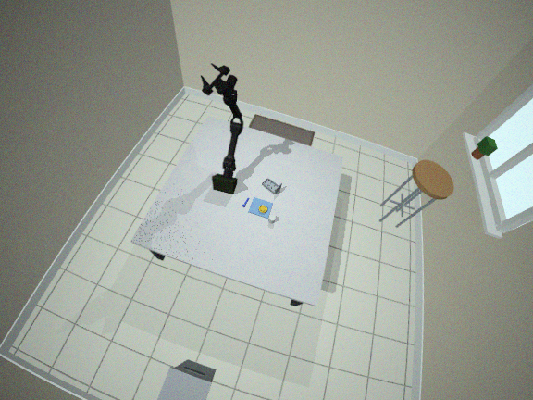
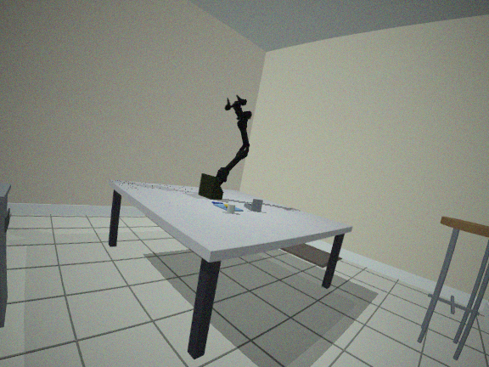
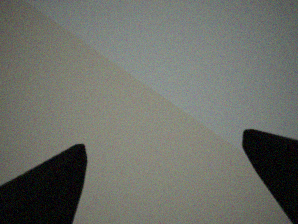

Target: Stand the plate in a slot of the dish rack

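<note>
A small round yellow plate (image 1: 263, 209) (image 2: 226, 206) lies on a blue mat (image 1: 254, 203). The grey dish rack (image 1: 270, 185) (image 2: 256, 205) stands near the mat, with a raised part at one end; its slots are too small to make out. My gripper (image 1: 207, 70) (image 2: 233, 98) (image 3: 165, 145) is open and empty, raised high above the table and far from the plate and rack. The wrist view shows only the two dark fingertips, wall and ceiling; plate and rack are outside it.
A small white cup (image 1: 273, 220) (image 2: 231, 208) stands by the mat's corner, near the plate. A small blue object (image 1: 245, 202) lies beside the mat, on the arm base's side. The arm's dark base block (image 1: 225, 183) (image 2: 210, 186) stands on the white table (image 1: 278, 259) (image 2: 191, 225).
</note>
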{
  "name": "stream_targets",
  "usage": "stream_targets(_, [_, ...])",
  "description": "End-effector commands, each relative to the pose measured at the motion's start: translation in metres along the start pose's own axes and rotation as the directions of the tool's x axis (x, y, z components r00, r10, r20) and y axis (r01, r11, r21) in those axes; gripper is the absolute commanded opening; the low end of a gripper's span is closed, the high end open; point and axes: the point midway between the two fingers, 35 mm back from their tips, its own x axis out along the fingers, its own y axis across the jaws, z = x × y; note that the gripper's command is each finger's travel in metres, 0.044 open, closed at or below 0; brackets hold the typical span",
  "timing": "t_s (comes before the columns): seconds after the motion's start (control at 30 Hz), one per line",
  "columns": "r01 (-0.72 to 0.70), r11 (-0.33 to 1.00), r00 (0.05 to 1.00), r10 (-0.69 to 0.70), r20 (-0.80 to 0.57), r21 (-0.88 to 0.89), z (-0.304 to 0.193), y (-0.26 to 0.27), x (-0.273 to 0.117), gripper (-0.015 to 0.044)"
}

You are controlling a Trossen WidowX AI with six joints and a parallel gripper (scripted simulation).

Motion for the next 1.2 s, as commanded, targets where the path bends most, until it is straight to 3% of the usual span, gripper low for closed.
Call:
stream_targets(0.0, [-0.051,0.998,0.994,0.048,0.094,0.029,0.036,0.019,0.001,0.04])
stream_targets(0.63, [-0.316,0.946,0.833,0.241,0.498,0.07,0.199,0.088,-0.036,0.04])
stream_targets(0.9, [-0.431,0.902,0.706,0.312,0.635,0.036,0.261,0.112,-0.071,0.04])
stream_targets(1.17, [-0.596,0.802,0.515,0.421,0.747,-0.041,0.324,0.15,-0.121,0.04])
